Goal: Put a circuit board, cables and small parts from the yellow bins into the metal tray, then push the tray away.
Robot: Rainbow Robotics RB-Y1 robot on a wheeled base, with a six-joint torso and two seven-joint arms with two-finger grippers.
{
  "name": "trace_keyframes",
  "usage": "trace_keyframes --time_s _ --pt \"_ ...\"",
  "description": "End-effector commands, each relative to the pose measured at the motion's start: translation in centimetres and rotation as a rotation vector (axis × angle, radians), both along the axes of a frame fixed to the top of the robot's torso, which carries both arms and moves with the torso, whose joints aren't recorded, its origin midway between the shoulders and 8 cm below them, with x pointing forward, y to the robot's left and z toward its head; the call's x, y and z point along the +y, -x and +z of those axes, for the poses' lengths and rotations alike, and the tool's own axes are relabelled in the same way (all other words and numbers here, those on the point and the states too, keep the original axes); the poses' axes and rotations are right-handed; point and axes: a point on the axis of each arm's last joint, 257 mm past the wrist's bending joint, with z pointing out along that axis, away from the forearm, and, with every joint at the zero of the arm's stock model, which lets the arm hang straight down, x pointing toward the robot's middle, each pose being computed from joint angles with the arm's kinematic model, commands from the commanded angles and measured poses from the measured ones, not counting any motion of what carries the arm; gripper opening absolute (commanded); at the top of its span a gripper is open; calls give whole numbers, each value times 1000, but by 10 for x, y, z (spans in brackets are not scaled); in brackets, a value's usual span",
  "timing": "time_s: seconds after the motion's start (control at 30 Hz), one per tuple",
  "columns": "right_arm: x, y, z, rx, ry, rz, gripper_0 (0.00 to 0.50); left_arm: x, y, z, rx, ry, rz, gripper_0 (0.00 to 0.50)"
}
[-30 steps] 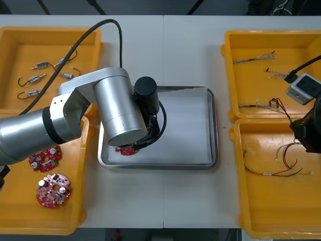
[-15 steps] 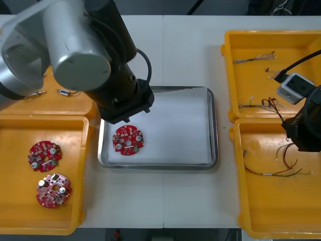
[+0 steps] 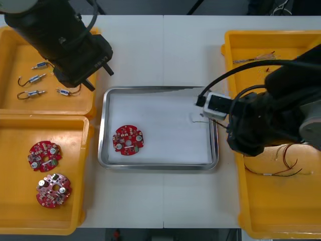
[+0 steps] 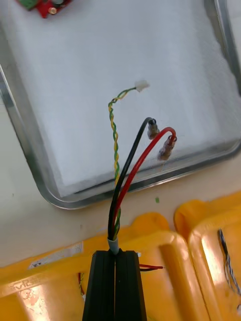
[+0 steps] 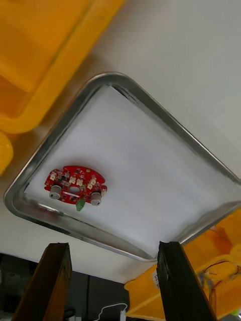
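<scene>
A round red circuit board [image 3: 128, 140] lies in the left half of the metal tray [image 3: 160, 164], which is white inside. My left arm [image 3: 75, 45] hangs over the far left yellow bin. Its gripper [image 5: 110, 246] is open and holds nothing, with the board [image 5: 75, 181] and tray [image 5: 125, 83] far beyond the fingers. My right arm [image 3: 256, 125] reaches over the tray's right edge. The right gripper [image 4: 115, 261] is shut on a cable bundle [image 4: 125, 175] of black, red and twisted yellow-green wires. The bundle's free ends hang above the tray's white floor [image 4: 150, 50].
Two more red boards [image 3: 45, 155] [image 3: 52, 190] lie in the near left bin [image 3: 15, 221]. Small metal parts [image 3: 37, 79] sit in the far left bin. The right bins hold cables [image 3: 253, 58] [image 3: 276, 173]. Bare table lies in front of and beyond the tray.
The left arm let go of the board in the tray and pulled back over the far left bin. The right arm carried the cable bundle from the near right bin to the tray's right edge.
</scene>
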Motion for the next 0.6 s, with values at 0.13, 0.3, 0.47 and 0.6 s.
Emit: trace_keyframes --time_s 0.13,0.3,0.47,0.6 --pt "52 -17 -10 2 117 118 0 61 -31 54 -57 52 235 500" --pt "80 -27 -34 52 160 169 0 99 -45 63 -47 90 354 500" --pt "103 -33 -55 83 197 209 0 130 -56 64 -34 114 451 500" --pt "115 -35 -73 105 206 230 0 155 -67 64 -32 143 537 500"
